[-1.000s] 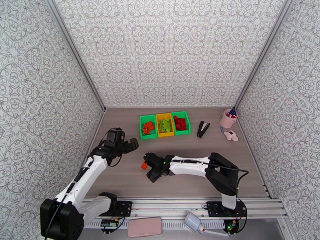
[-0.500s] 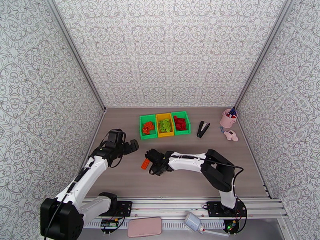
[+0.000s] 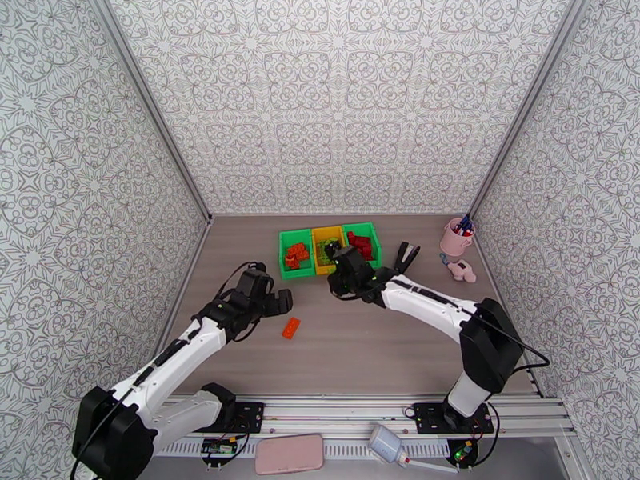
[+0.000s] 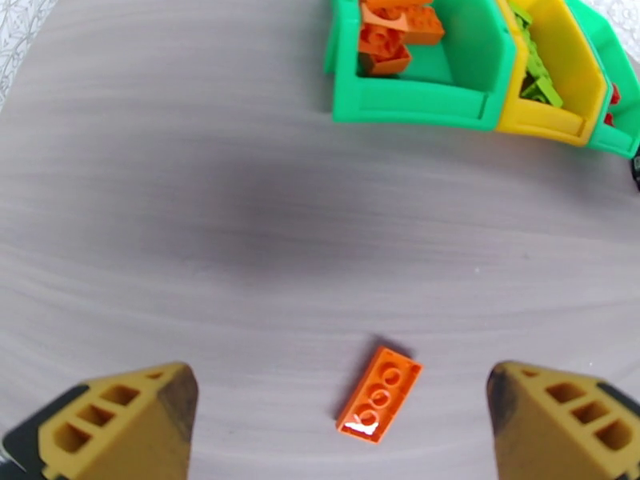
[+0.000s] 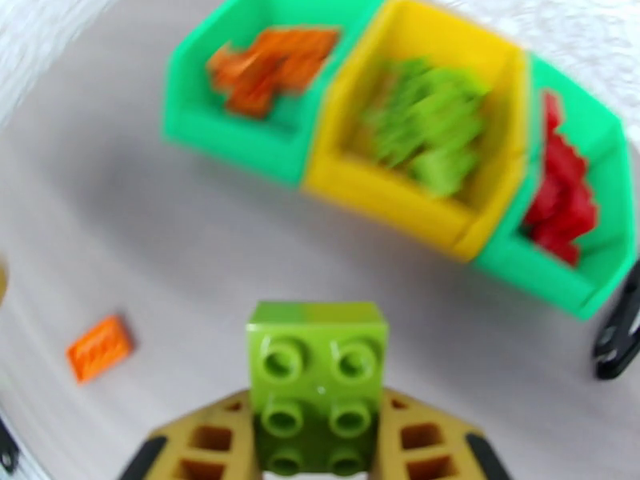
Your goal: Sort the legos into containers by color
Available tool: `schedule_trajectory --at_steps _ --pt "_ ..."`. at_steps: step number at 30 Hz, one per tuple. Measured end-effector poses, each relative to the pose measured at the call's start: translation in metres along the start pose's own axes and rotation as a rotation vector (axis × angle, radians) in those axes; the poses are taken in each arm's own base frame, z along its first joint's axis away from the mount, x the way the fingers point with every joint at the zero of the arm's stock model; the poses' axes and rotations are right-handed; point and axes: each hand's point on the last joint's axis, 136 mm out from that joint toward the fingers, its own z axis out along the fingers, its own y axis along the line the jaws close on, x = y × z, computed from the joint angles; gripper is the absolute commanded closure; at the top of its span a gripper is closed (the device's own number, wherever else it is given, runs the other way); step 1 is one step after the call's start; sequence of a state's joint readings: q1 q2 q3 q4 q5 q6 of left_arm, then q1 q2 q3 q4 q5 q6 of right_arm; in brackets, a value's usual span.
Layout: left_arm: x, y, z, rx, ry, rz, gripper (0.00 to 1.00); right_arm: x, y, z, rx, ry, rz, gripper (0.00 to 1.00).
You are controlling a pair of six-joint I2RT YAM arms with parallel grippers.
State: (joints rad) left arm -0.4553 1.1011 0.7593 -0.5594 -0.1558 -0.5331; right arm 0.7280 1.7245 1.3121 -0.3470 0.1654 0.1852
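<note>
Watching from above the table [image 3: 384, 354]. The three joined bins sit toward the back: the left green bin [image 4: 416, 106] holds orange bricks [image 4: 392, 34], the yellow bin [image 4: 544, 126] holds lime bricks [image 5: 424, 130], and the right green bin [image 5: 544, 274] holds red bricks [image 5: 564, 194]. A black stapler [image 3: 406, 258] lies just right of the bins, close to the right arm's forearm. Further right, against the wall, are a pink pen cup [image 3: 455, 240] and a small pink toy [image 3: 462, 271].

One loose orange brick [image 4: 380, 391] lies flat on the bare wood, studs down, well in front of the bins.

The right arm reaches long across the table toward the back. The right gripper [image 3: 342, 266] hangs at the front edge of the bins, covering part of the yellow one from above. It's clamped on a chunky lime brick [image 5: 318, 370], studs facing the wrist camera, which is blurry.

The left arm stretches forward and inward, and the left gripper [image 3: 276, 304] sits just left of the loose orange brick, apart from it. Its fingers are spread wide and hold nothing, and in the wrist view the brick sits between them.
</note>
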Motion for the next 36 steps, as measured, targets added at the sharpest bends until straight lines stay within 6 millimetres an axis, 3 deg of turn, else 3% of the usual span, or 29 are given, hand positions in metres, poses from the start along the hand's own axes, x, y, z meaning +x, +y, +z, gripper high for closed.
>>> schedule_trajectory --at_steps 4,7,14,20,22,24,27,28,32,36 --pt "0.008 -0.007 0.003 0.018 0.004 0.029 0.0 -0.044 -0.022 0.021 0.044 -0.082 0.024 0.93" --pt "0.014 -0.014 0.004 0.034 0.011 0.06 0.0 -0.06 -0.027 0.042 0.055 -0.1 0.028 0.93" --pt "0.015 -0.024 0.003 0.061 -0.004 0.081 0.0 -0.07 -0.029 0.099 0.067 -0.083 0.031 0.89" --pt "0.02 -0.022 0.012 0.045 0.022 0.095 0.0 -0.067 -0.029 0.13 0.066 -0.042 0.035 0.79" --pt "0.022 -0.021 0.016 0.037 0.035 0.114 0.0 -0.064 -0.028 0.132 0.057 -0.03 0.037 0.76" --pt "0.024 -0.021 0.018 0.03 0.048 0.139 0.0 -0.063 -0.028 0.132 0.054 -0.024 0.036 0.65" --pt "0.019 -0.024 0.018 0.027 0.056 0.176 0.0 -0.066 -0.027 0.13 0.048 -0.025 0.033 0.25" --pt "0.016 -0.027 0.017 0.031 0.055 0.189 0.0 -0.066 -0.027 0.13 0.043 -0.024 0.033 0.18" --pt "0.012 -0.033 0.018 0.037 0.072 0.233 0.0 -0.067 -0.028 0.116 0.031 -0.023 0.03 0.06" --pt "0.019 -0.041 0.024 0.038 0.139 0.292 0.01 -0.071 -0.031 0.072 0.011 -0.072 0.039 0.03"
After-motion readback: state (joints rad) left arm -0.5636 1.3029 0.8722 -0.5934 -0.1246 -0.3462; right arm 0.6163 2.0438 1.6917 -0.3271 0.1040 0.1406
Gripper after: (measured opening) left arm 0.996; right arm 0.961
